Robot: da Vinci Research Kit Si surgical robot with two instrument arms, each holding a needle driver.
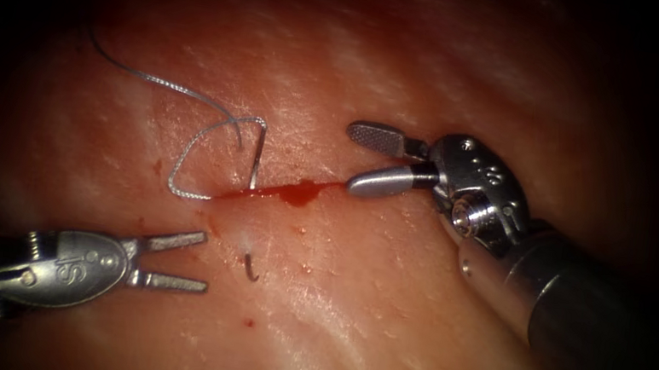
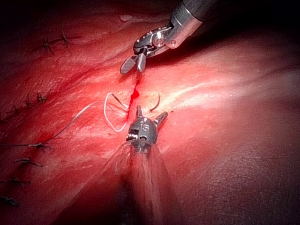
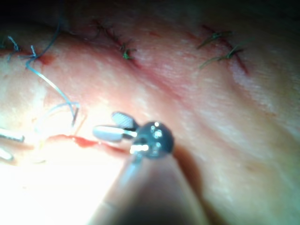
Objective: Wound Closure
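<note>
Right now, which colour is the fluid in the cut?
Red; the fluid shows best in the endoscope view, lying in the cut.

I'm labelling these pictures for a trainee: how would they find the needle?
Start at the cut in the tissue, marked by red fluid. Just below its left end, right of the left tool with its open, empty jaws, the needle pokes from the tissue. It is a short dark hook; the thread is pale and looping.

Left tool (image 1: pixel 202 262) and right tool (image 1: pixel 355 159) both hold nothing, jaws spread apart, tips facing each other.
</note>
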